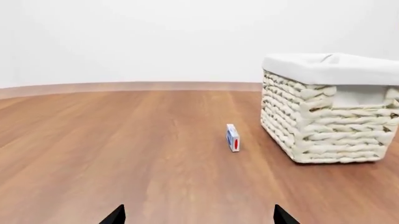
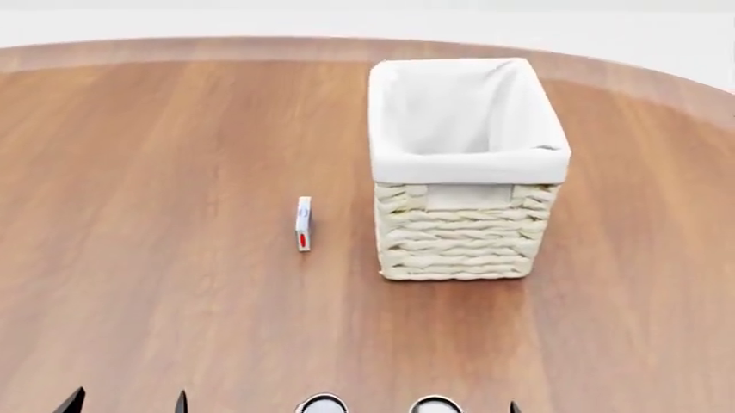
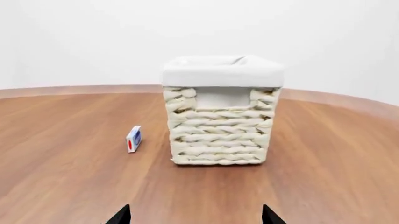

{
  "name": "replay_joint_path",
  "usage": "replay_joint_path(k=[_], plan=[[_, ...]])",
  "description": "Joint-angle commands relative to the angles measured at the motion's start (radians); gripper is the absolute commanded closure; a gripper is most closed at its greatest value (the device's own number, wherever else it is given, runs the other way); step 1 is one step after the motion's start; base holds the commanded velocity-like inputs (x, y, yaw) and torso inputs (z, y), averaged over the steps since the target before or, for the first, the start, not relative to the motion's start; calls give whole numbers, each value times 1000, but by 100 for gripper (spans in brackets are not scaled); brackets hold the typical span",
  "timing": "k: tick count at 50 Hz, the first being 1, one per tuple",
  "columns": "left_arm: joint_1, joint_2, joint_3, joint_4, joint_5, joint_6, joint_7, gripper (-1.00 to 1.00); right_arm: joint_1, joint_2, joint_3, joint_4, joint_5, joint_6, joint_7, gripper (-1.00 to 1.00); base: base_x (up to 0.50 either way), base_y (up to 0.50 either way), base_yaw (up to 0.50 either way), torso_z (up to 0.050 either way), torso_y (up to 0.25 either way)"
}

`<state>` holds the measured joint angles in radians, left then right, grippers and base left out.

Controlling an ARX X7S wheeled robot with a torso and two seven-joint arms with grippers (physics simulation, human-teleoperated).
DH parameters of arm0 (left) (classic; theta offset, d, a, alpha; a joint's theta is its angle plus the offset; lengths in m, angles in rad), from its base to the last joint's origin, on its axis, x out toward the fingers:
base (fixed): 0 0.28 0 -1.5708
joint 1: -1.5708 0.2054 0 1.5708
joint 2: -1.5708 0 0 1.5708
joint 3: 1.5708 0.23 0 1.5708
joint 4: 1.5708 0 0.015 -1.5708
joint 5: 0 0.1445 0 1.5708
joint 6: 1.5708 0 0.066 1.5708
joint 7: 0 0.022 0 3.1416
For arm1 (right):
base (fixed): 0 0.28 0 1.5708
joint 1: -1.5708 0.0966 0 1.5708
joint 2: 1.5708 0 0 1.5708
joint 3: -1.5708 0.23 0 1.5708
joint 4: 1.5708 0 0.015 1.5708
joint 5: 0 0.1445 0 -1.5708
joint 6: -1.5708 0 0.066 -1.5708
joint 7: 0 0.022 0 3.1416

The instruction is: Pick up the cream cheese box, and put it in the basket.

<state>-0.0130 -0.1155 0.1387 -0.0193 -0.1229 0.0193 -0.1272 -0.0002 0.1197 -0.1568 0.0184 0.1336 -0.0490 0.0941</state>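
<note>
Head view: the cream cheese box (image 2: 303, 223) stands on its thin edge on the wooden tabletop (image 2: 150, 172), its red mark at the end nearer you. It sits just beside the basket (image 2: 466, 232), on the basket's left, apart from it with a strip of bare wood between. The basket stands upright, its white cloth liner (image 2: 460, 112) folded over the rim, and a handle cut-out shows in the woven wall facing you.

Left wrist view: your left end effector (image 1: 199, 217) shows only as two dark fingertips (image 1: 115, 217) at the frame's edge, set wide apart with nothing between them. The box (image 1: 232, 137) lies ahead of it, well apart, with the basket (image 1: 324, 135) beyond and to the side.

Right wrist view: your right end effector (image 3: 194, 215) likewise has its fingertips (image 3: 120, 216) spread and holds nothing. It faces the basket (image 3: 218, 140) squarely; the box (image 3: 133, 139) stands near the basket's lower corner, not touching it.
</note>
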Motion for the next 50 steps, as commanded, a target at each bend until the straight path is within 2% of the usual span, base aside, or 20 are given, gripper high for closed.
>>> replay_joint_path(k=[1, 26, 50], plan=[[-3, -8, 14, -6, -9, 3, -9, -100, -4, 10, -17, -1, 4, -8, 7, -100, 289, -207, 0, 0, 0], [-5, -25, 30, -7, -30, 12, -28, -100, -13, 27, -57, 14, -31, -63, 35, -100, 295, -194, 0, 0, 0], [-6, -38, 49, -9, -41, 17, -44, -100, -9, 40, -76, 20, -24, -71, 52, -100, 221, -8, 0, 0, 1]])
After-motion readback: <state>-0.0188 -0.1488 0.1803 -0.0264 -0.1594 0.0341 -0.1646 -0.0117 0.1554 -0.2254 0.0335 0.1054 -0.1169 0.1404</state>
